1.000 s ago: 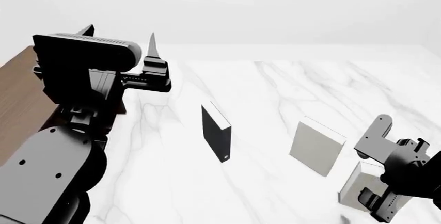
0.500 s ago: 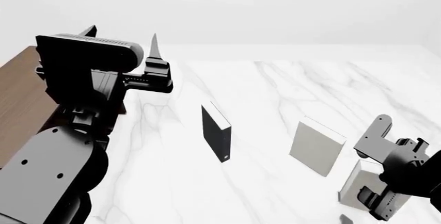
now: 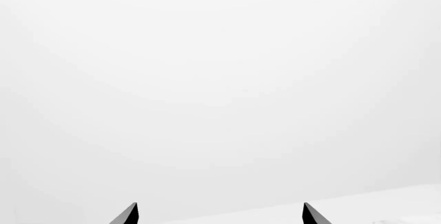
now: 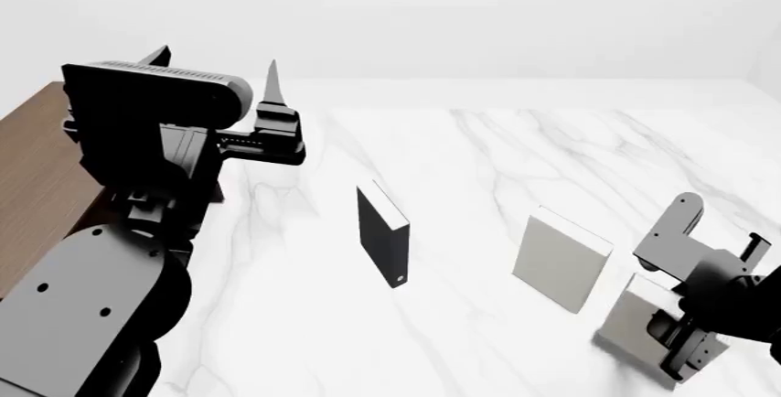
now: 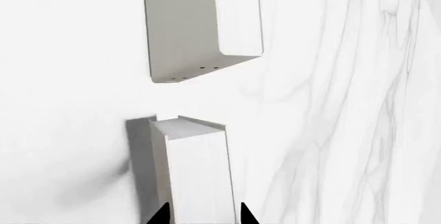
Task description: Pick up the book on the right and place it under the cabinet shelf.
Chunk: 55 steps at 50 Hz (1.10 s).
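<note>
The book (image 4: 625, 322), a plain whitish hardcover, stands on edge on the marble table at the near right. My right gripper (image 4: 668, 347) reaches around it. In the right wrist view its two dark tips (image 5: 204, 214) press close on either side of the book (image 5: 196, 167), so it is shut on it. My left gripper (image 4: 214, 68) is raised high at the left, open and holding nothing, and the left wrist view shows its gripper (image 3: 219, 213) before bare wall. A brown wooden cabinet (image 4: 31, 173) shows at the far left. The cabinet shelf is out of view.
A beige-grey book (image 4: 559, 260) stands on edge just left of the whitish one and shows ahead of it as the beige-grey book (image 5: 200, 22) in the right wrist view. A black book (image 4: 382, 237) stands upright mid-table. My left arm (image 4: 110, 260) covers the cabinet's near side.
The right gripper has shifted slightly up and to the right around the book, and a fingertip seen below the book is gone from sight. The left arm has stayed still.
</note>
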Motion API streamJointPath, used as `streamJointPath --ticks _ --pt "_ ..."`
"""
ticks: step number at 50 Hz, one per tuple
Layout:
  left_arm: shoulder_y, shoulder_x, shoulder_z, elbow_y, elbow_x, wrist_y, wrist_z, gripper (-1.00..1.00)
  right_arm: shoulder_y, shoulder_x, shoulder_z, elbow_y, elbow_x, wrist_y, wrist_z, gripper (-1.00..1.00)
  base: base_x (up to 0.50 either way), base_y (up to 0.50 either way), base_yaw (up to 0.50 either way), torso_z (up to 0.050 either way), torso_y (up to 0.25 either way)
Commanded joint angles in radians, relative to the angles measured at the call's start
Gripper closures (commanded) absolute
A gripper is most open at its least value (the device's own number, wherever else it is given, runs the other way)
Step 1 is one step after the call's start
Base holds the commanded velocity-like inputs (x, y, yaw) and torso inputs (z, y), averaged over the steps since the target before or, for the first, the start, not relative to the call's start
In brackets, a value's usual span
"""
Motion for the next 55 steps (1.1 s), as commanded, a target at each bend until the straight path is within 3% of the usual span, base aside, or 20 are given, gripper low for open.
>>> streamJointPath --ticks 1,41,55 --pt "0.004 -0.003 -0.003 0.001 -0.006 0.004 -0.003 -1.0 -0.025 -0.007 -0.019 -0.018 0.036 0.013 -0.039 1.0 0.0 0.0 0.0 0.0 0.0" --pt "0.007 -0.012 0.0 -0.007 -0.02 0.028 -0.01 -1.0 0.116 0.103 0.082 -0.311 0.197 0.123 -0.169 1.0 0.0 0.0 0.0 0.0 0.0" --pt "0.002 -0.013 0.0 -0.002 -0.029 0.024 -0.016 -1.0 -0.012 0.101 0.333 -0.34 0.52 -0.034 -0.022 1.0 0.0 0.0 0.0 0.0 0.001"
